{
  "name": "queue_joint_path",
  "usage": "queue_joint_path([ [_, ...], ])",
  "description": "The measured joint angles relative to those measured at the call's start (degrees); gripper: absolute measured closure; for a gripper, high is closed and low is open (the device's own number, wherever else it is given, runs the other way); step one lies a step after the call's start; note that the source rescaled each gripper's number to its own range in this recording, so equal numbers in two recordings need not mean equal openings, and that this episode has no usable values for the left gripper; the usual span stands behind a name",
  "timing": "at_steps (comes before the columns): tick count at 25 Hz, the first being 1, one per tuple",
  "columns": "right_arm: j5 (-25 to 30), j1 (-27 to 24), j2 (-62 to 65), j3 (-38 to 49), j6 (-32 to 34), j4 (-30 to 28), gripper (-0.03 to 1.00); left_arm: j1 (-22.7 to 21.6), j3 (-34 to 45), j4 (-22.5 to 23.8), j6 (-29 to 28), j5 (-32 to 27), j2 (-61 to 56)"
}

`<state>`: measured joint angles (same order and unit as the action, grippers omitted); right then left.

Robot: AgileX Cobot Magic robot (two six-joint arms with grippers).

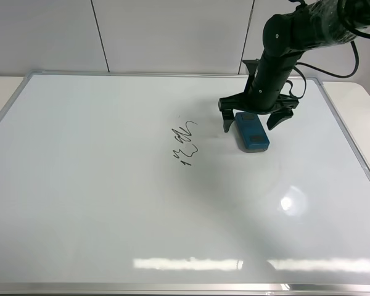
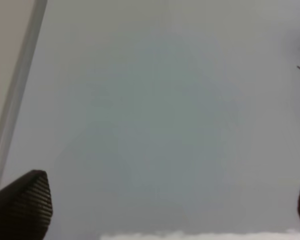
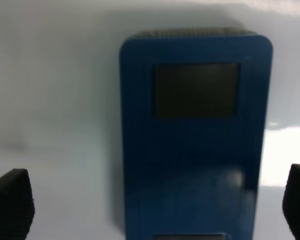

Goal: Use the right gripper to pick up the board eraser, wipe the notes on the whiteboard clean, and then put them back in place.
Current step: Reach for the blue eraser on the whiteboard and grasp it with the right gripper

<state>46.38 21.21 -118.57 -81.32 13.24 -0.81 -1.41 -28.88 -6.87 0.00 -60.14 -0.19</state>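
Tool (image 1: pixel 250 127) wide open, fingers (image 3: pixel 10 207) flanking board eraser (image 1: pixel 254 137), not touching it

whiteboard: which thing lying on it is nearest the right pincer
The teal-blue board eraser, directly under the open right pincer; the black notes lie apart from it.

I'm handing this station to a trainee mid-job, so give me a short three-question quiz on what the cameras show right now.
1. True or false: the right end effector is shut on the board eraser.
2. The notes on the whiteboard are: A) wiped off, B) intact, C) covered by the board eraser.
3. Fill in: in the exterior high view, the notes lie to the board eraser's ____.
Key: 1 false, it stands open, straddling the board eraser without touching it. 2 B. 3 left.
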Motion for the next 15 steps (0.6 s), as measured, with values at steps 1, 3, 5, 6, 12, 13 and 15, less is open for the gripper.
queue_joint_path([
  [1,0.01,0.00,0.00,0.00,0.16,-0.31,-0.03,0.00,0.00,0.00,0.00,0.00,0.00],
  [3,0.06,0.00,0.00,0.00,0.36,-1.18,-0.03,0.00,0.00,0.00,0.00,0.00,0.00],
  [5,0.13,0.00,0.00,0.00,0.82,-1.67,-0.03,0.00,0.00,0.00,0.00,0.00,0.00],
  [6,0.13,0.00,0.00,0.00,0.94,-1.89,-0.03,0.00,0.00,0.00,0.00,0.00,0.00],
  [12,0.13,0.00,0.00,0.00,1.86,-2.99,-0.03,0.00,0.00,0.00,0.00,0.00,0.00],
  [13,0.13,0.00,0.00,0.00,1.86,-2.99,-0.03,0.00,0.00,0.00,0.00,0.00,0.00],
  [15,0.08,0.00,-0.39,0.00,1.86,-2.99,-0.03,0.00,0.00,0.00,0.00,0.00,0.00],
])
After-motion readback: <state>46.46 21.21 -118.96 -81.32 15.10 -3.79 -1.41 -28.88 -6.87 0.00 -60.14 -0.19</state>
